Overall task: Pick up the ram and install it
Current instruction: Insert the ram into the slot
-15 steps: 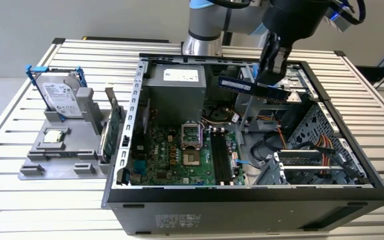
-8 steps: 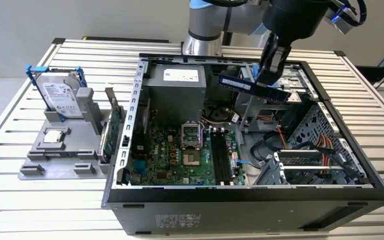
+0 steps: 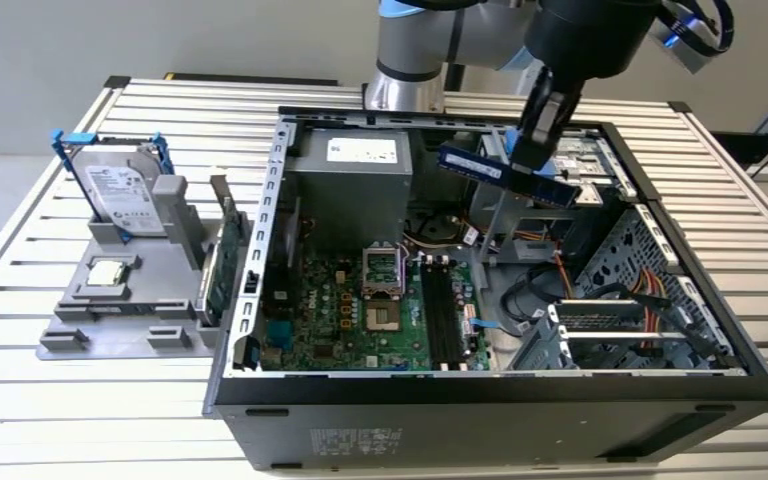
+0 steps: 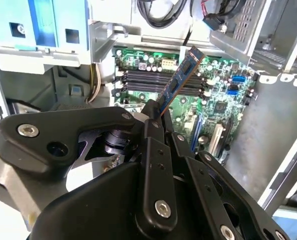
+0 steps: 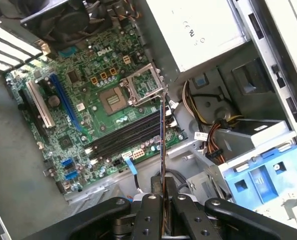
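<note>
On the exterior view's left the hard drive is standing in its rack, well apart from the open case. Further right, the gripper is clamping the ram aloft over the case's interior, memory slots lying uncovered below.

Bright, even, diffuse light fills the exterior view. The pale slatted desk around the computer case shows only faint, soft-edged shadows. The case's outer wall reads near black. Its inside is dimmer than the desk and darkest just beside the perforated drive cage. In the first wrist view the metal power supply inside the case glares almost white. In the second wrist view the black tool carries a soft sheen on its links. The ram it holds is well lit against the green circuit board in the case.
</note>
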